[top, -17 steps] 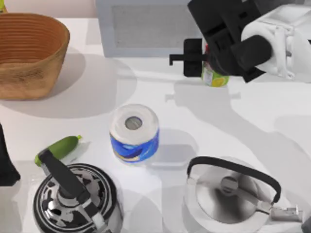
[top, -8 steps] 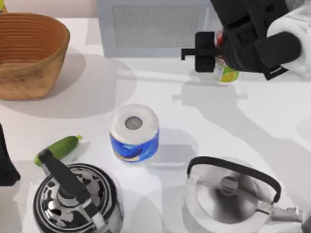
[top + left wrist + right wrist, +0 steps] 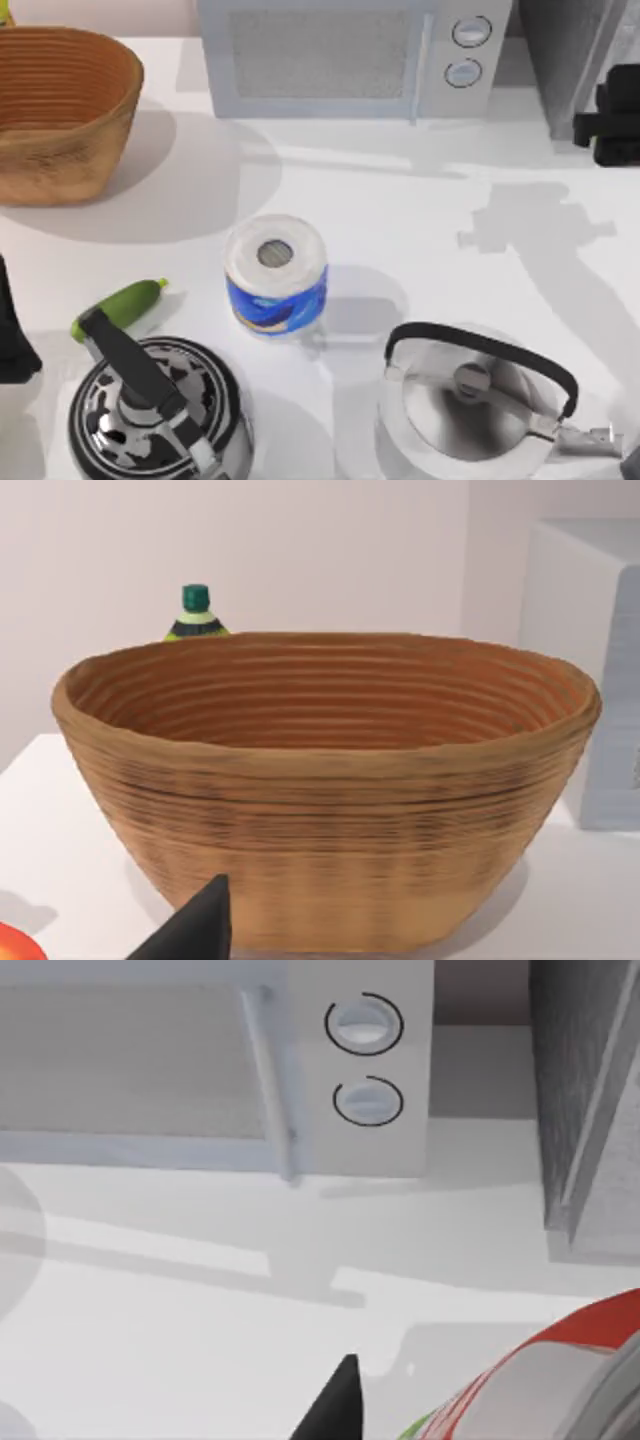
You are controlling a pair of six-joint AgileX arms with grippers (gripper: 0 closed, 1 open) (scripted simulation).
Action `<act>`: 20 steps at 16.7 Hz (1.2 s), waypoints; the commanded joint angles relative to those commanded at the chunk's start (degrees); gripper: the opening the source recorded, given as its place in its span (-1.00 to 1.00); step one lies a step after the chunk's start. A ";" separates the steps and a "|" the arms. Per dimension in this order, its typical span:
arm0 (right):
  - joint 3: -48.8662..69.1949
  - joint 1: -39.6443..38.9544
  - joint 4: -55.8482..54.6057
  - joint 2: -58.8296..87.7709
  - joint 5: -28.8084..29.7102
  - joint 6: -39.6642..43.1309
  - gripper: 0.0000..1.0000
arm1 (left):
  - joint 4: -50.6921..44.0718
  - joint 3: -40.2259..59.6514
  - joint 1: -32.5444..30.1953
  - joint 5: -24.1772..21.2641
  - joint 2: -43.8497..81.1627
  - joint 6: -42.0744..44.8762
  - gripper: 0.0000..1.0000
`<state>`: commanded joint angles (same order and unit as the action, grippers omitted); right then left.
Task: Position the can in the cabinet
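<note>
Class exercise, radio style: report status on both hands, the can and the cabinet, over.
Right hand at the table's right edge beside the cabinet, carrying the can. Can not yet inside. Left hand parked facing the basket. Nothing visibly in the way.
</note>
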<state>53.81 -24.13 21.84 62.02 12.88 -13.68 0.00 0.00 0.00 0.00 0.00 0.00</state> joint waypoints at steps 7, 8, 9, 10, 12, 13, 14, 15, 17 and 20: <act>-26.50 12.54 -10.56 -34.47 -8.10 9.87 -1.00 | 0.00 0.00 0.00 0.00 0.00 0.00 1.00; -30.14 14.21 -12.08 -38.64 -8.96 10.83 -1.00 | 0.00 0.00 0.00 0.00 0.00 0.00 1.00; -33.67 15.81 -13.55 -42.53 -9.74 11.66 -1.00 | 0.00 0.00 0.00 0.00 0.00 0.00 1.00; -37.03 17.30 -14.97 -46.10 -10.42 12.34 -1.00 | 0.00 0.00 0.00 0.00 0.00 0.00 1.00; -43.09 19.91 -17.51 -52.22 -11.51 13.26 -1.00 | 0.00 0.00 0.00 0.00 0.00 0.00 1.00; -45.71 20.99 -18.60 -54.75 -11.92 13.53 -1.00 | 0.00 0.00 0.00 0.00 0.00 0.00 1.00; -48.01 21.92 -19.54 -56.90 -12.24 13.68 -1.00 | 0.00 0.00 0.00 0.00 0.00 0.00 1.00; -49.96 22.69 -20.33 -58.67 -12.48 13.74 -1.00 | 0.00 0.00 0.00 0.00 0.00 0.00 1.00; -52.70 23.72 -21.41 -61.07 -12.78 13.73 -1.00 | 0.00 0.00 0.00 0.00 0.00 0.00 1.00; -53.81 24.13 -21.84 -62.02 -12.88 13.69 -1.00 | 0.00 0.00 0.00 0.00 0.00 0.00 1.00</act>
<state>0.00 0.00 0.00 0.00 0.00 0.00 0.00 0.00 0.00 0.00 0.00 0.00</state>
